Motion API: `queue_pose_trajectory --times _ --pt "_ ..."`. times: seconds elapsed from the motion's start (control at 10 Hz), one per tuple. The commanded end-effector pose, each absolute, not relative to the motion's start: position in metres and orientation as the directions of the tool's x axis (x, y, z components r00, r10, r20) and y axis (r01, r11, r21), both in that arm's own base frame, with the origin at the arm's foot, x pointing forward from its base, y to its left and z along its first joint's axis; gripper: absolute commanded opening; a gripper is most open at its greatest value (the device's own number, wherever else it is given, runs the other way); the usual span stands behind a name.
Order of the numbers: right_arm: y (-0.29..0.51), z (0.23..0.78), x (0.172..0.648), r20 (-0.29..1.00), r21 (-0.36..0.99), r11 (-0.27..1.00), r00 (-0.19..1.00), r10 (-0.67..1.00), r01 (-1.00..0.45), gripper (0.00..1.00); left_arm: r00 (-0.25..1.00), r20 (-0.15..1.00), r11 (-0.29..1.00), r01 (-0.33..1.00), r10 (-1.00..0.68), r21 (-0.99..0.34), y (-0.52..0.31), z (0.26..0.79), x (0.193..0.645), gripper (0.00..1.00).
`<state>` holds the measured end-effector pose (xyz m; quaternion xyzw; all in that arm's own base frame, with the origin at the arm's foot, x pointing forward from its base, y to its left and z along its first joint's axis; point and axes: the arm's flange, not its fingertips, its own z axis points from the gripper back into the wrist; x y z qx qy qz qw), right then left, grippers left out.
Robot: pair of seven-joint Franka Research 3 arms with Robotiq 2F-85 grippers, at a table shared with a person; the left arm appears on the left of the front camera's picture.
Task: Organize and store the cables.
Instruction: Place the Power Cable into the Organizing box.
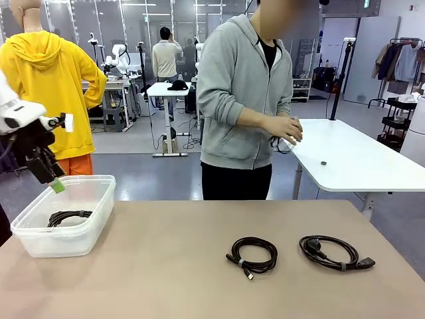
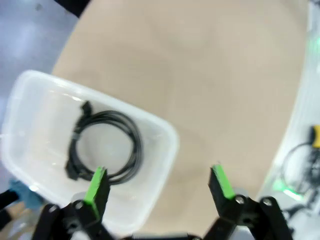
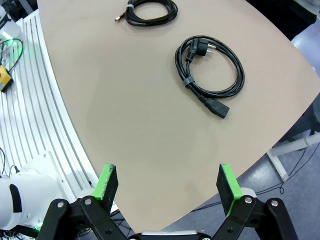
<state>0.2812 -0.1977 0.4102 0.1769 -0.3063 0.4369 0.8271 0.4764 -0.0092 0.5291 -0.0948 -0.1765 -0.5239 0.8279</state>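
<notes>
A clear plastic tub (image 1: 40,242) sits at the far left of the tan surface (image 1: 166,279). Its left wall is close to the surface's left edge. One coiled black cable (image 1: 66,216) lies flat on the tub's floor, with bare room around it inside the walls.

The left fingers (image 1: 57,185) hang above the tub's far left rim, spread wide with nothing between them. In the left wrist view, one green-padded finger (image 2: 97,182) stands over the tub's inside, beside the coil (image 2: 105,147). The other finger is over the bare surface beyond the tub's rounded wall (image 2: 165,150).

A wide bare stretch of surface lies to the right of the tub. Past it lie two more coils, side by side with a clear gap between them. One is a thin coiled cable with a small plug (image 1: 252,254). To its right is a coiled power cord (image 1: 335,252), near the surface's right edge but fully on it.

The right fingers (image 3: 107,180) are held wide apart and empty, above the surface's near right edge. In the right wrist view, the power cord (image 3: 210,75) lies ahead of them, close to the curved edge with the floor beyond. The thin coil (image 3: 150,11) lies farther off.

A person (image 1: 242,100) in a grey hoodie stands at the far edge. Both hands (image 1: 285,129) are over a white table (image 1: 358,159) behind, with a dark cord dangling from them.
</notes>
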Motion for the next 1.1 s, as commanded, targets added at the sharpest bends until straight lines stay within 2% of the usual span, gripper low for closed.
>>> queue_pose_trajectory --times 0.0,0.3,0.5,0.6,0.7,1.0 --pt "-0.197 0.413 0.282 0.663 0.031 0.572 0.445 0.602 -0.82 1.0 0.351 0.531 0.445 0.894 -0.771 0.056 -0.005 0.524 0.418 1.0" --pt "-0.197 0.413 0.282 0.663 0.031 0.572 0.445 0.602 -0.82 1.0 0.281 0.604 0.443 0.886 -0.746 0.135 0.018 0.506 0.357 1.0" --pt "-0.197 0.413 0.282 0.663 0.031 0.572 0.445 0.602 -0.82 1.0 0.254 0.647 0.454 0.876 -0.719 0.162 0.025 0.496 0.351 1.0" --pt "-0.197 0.413 0.282 0.663 0.031 0.572 0.445 0.602 -0.82 1.0 0.253 0.669 0.43 0.896 -0.699 0.111 0.03 0.502 0.354 1.0" --pt "-0.197 0.413 0.282 0.663 0.031 0.572 0.445 0.602 -0.82 1.0 0.288 0.606 0.45 0.883 -0.741 0.131 0.028 0.502 0.348 1.0" --pt "-0.197 0.413 0.282 0.663 0.031 0.572 0.445 0.602 -0.82 1.0 0.288 0.606 0.45 0.883 -0.741 0.131 0.028 0.502 0.348 1.0"
